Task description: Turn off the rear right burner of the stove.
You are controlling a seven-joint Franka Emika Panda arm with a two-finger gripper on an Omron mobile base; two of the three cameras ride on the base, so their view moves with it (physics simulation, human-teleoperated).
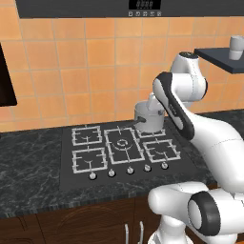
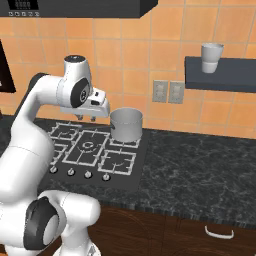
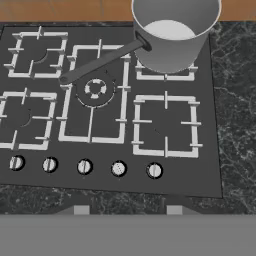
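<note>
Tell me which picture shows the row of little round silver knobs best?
The hand view: all five small round silver knobs face the camera, large, slots visible. The left base view shows five tiny; the right base view shows four, the arm hiding the rest.

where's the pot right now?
The pot sits on the rear right burner of the stove; in the hand view it is at top right, its handle reaching over the middle grate.

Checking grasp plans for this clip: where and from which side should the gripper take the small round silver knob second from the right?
Probably pinch the small round silver knob across its rim from straight above, since it stands as a low disc on the flat black glass cooktop. Neighbouring knobs sit apart, leaving finger room. The gripper hangs above the stove.
</note>
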